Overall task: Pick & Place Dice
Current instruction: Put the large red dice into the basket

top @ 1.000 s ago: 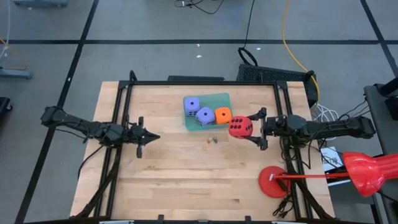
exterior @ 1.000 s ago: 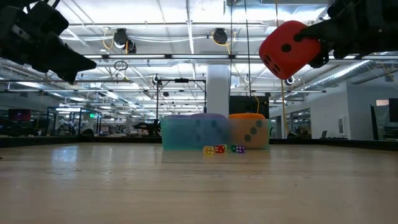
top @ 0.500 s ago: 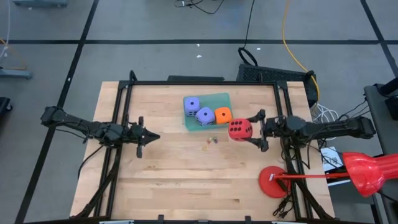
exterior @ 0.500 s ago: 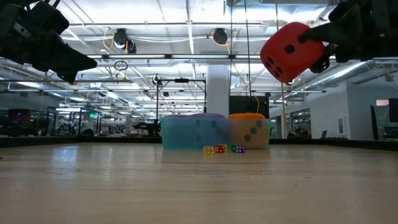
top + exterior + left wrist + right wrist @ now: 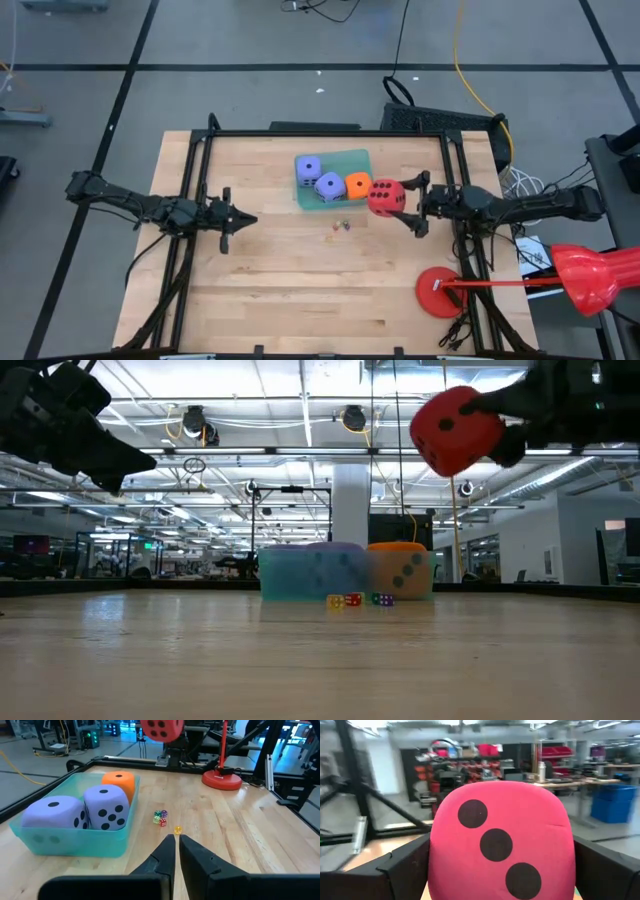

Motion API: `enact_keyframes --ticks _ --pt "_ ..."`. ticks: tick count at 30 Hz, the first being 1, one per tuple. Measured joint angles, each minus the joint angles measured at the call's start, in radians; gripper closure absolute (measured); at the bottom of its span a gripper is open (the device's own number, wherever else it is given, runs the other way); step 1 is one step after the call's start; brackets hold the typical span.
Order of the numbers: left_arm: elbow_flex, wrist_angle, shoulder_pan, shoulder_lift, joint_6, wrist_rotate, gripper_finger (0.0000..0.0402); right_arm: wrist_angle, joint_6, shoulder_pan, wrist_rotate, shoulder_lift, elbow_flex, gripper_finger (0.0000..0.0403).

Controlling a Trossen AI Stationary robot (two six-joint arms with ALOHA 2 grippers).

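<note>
Four big dice: two purple dice [image 5: 309,168] [image 5: 329,185], one orange die [image 5: 358,184], one red die [image 5: 383,197]. Teal tray [image 5: 355,157] on the tabletop [image 5: 300,280] holding three: both purple, the orange. Red one aloft beside the tray's edge, clamped in the right tool [image 5: 408,203]. Few tiny dice [image 5: 341,226] lying loose near the tray. Left tool [image 5: 248,220] nearly closed, holding nothing, well apart.
</note>
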Motion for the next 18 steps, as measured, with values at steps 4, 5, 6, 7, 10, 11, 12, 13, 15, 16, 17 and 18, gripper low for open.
enact_keyframes --ticks 4,5,6,7,10,11,12,13,15,16,17,18 --pt "0.000 0.021 0.000 0.000 0.005 -0.006 0.0364 -0.168 -0.019 -0.006 0.119 0.130 0.150 0.0010" --pt "0.000 0.029 0.000 0.000 0.005 -0.008 0.0364 -0.226 -0.013 -0.016 0.141 0.169 0.195 0.0010" --pt "0.000 0.036 0.000 0.000 0.005 -0.009 0.0364 -0.276 -0.001 -0.033 0.150 0.208 0.244 0.0010" --pt "0.000 0.040 0.000 0.001 0.005 -0.009 0.0364 -0.326 0.011 -0.054 0.159 0.252 0.297 0.0010" --pt "0.000 0.042 0.000 0.001 0.008 -0.009 0.0364 -0.480 0.034 -0.122 0.166 0.390 0.439 0.0010" --pt "0.000 0.042 0.000 0.001 0.007 -0.009 0.0364 -0.517 0.034 -0.146 0.166 0.436 0.481 0.0010" --pt "0.000 0.042 0.000 0.001 0.005 -0.009 0.0364 -0.538 0.033 -0.171 0.164 0.481 0.521 0.0010" --pt "0.000 0.042 0.000 0.001 0.004 -0.009 0.0364 -0.559 0.032 -0.198 0.162 0.524 0.559 0.0010" --pt "0.000 0.040 0.000 0.001 0.004 -0.009 0.0364 -0.595 0.029 -0.252 0.142 0.606 0.633 0.0010" --pt "0.000 0.037 0.000 0.001 0.004 -0.009 0.0364 -0.614 0.029 -0.278 0.122 0.646 0.664 0.0010" --pt "0.000 0.034 0.000 0.001 0.004 -0.009 0.0364 -0.629 0.030 -0.300 0.103 0.686 0.692 0.0010" --pt "0.000 0.031 0.000 0.001 0.004 -0.009 0.0364 -0.632 0.029 -0.319 0.088 0.727 0.716 0.0010"
